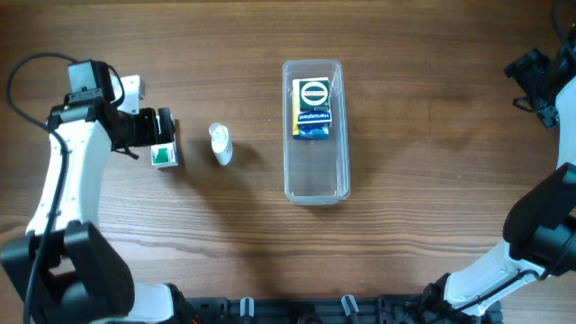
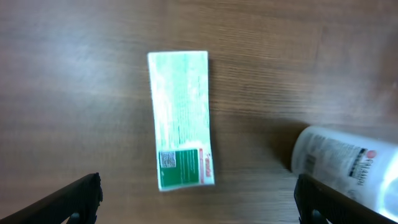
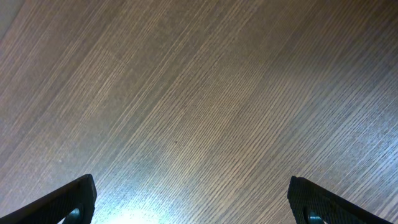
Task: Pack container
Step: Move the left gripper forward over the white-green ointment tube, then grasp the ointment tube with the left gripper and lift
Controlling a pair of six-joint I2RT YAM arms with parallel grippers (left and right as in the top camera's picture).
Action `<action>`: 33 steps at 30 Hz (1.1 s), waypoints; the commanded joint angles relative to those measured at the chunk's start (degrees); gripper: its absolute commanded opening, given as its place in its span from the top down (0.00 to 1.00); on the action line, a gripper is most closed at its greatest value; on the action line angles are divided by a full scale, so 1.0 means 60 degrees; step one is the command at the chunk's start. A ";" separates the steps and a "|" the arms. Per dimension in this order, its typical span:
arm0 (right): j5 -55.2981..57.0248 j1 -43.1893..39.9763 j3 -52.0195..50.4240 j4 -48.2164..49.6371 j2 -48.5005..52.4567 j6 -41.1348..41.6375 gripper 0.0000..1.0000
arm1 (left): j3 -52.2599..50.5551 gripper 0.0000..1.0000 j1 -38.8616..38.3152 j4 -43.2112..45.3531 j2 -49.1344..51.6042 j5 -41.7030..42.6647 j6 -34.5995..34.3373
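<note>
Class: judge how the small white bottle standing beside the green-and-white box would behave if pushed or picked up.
The small white cylindrical plastic bottle stands upright, so a sideways push would probably tip it over on the wooden table. Its smooth round body might slip between flat jaws. It looks small and rigid, so likely light.

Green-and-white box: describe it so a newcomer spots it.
On the wooden table, look left of the clear container, past the white bottle. The green box lies beneath the left claw, unlike the blue box inside the container.
</note>
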 commanded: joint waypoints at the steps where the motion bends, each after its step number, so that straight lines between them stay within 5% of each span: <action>1: -0.0047 0.0000 -0.0025 0.0026 0.0127 0.0113 0.00 | 0.0098 0.00 0.0011 0.0455 0.0678 -0.0073 0.1188; 28: -0.0047 0.0000 -0.0025 0.0033 0.0127 0.0117 0.00 | 0.0091 0.00 0.0007 0.1198 0.2044 0.0219 0.0433; 33: -0.0047 0.0000 -0.0025 0.0051 0.0127 0.0117 0.00 | 0.0091 0.00 0.0000 0.1268 0.2044 0.1133 0.0433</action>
